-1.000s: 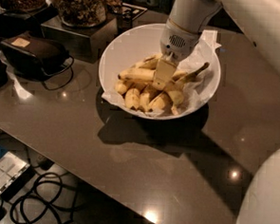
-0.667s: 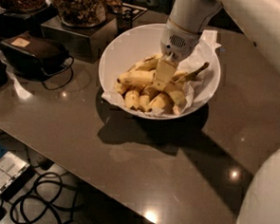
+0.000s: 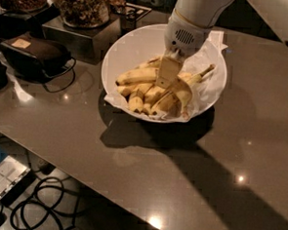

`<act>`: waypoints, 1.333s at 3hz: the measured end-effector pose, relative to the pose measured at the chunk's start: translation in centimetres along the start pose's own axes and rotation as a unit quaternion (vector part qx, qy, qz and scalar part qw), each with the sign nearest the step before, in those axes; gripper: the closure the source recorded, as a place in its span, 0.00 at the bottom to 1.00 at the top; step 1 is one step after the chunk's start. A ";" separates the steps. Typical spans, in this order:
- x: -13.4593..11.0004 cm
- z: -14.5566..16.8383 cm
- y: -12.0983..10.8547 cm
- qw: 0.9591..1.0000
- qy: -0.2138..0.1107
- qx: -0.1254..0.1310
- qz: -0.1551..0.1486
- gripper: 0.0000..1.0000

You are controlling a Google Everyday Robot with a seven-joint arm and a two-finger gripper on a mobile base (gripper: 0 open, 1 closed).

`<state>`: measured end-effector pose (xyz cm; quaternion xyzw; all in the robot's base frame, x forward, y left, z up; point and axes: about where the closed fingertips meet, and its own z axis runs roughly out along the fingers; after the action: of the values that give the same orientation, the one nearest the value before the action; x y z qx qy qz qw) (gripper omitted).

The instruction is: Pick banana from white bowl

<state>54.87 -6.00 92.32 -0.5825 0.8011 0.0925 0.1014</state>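
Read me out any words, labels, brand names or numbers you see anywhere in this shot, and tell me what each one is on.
No text can be read anywhere in this view.
Tan label on the dark brown box: too blurred to read.
Blue and white flat object on the floor: any print is too small to read.
The gripper, down inside the large round white bowl, shows no marking.

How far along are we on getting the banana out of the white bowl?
Done: the gripper is down inside the white bowl, at the banana pile. In hand: it sits at the right end of the long banana; whether it grips it, I cannot tell. Left: the banana lies among the other bananas on the paper lining, not yet lifted out.
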 end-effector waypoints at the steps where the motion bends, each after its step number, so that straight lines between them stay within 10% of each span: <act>1: -1.7 -1.9 2.6 0.999 0.009 0.019 -0.024 1.00; 4: -10.6 -3.4 9.3 0.990 0.042 0.040 -0.130 1.00</act>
<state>48.98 5.58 98.74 -0.6809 0.7250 0.0220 0.1015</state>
